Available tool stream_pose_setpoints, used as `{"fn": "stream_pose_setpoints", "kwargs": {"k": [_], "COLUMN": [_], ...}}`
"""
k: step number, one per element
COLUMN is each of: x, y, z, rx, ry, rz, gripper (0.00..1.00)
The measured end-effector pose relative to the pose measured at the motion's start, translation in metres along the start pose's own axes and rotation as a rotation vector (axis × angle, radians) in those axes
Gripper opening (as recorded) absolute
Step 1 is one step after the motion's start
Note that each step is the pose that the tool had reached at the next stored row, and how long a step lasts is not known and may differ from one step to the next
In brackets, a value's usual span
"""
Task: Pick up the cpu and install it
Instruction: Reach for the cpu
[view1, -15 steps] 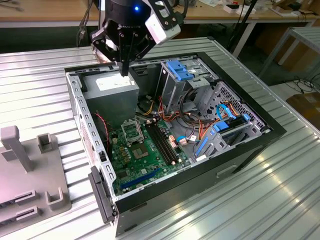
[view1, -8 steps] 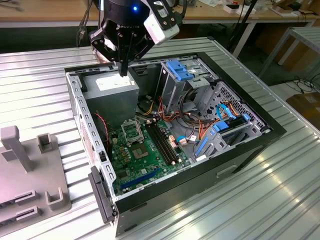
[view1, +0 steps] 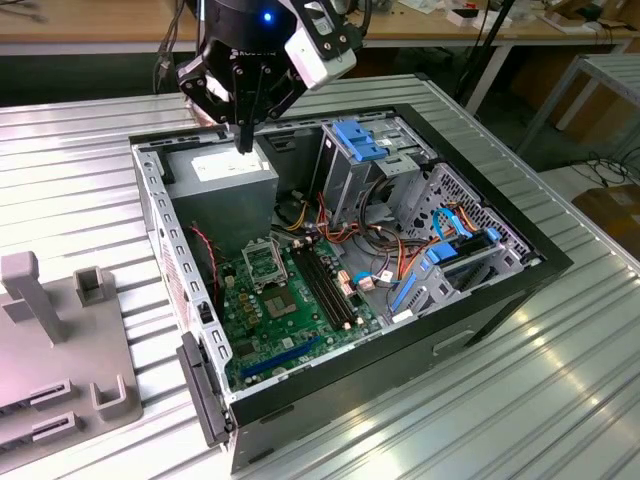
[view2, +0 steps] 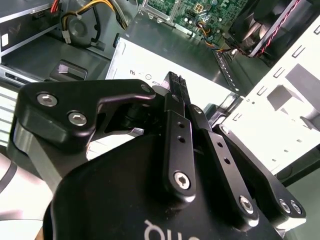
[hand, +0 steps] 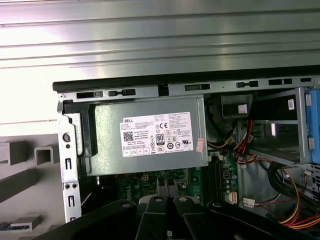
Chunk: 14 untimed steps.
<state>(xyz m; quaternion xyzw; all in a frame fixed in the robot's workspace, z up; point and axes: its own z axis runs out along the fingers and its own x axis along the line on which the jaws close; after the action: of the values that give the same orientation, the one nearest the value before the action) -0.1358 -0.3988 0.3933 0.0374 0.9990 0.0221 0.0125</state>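
Case (view1: 160, 215) lying open, and the landmark is the grey PSU (view1: 225, 195) in its far corner. Board (view1: 300, 320) sits on the camera side of the PSU in the exterior view. Gripper (view1: 245, 140) hangs right over the PSU's label, and in the second wrist view its fingers (view2: 177, 130) are pinched together with nothing showing between them. Socket (view1: 262, 262) lies just off the PSU's near edge, a silver frame round a dark centre. Further from the PSU, flat on the board, is a small grey square I take for the cpu (view1: 283, 303). Danger as I judge it: a straight drop would hit the PSU lid, and a loose approach could snag the cables (view1: 330, 232) beside the PSU or scrape the socket. So the cpu is well apart from the gripper, lower down and past the socket
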Motion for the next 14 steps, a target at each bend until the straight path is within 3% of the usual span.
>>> {"fn": "stream_pose_setpoints", "kwargs": {"k": [14], "x": [0.0045], "y": [-0.0003], "z": [-0.0001], "rx": [0.0], "ry": [0.0], "rz": [0.0], "gripper": [0.11]}}
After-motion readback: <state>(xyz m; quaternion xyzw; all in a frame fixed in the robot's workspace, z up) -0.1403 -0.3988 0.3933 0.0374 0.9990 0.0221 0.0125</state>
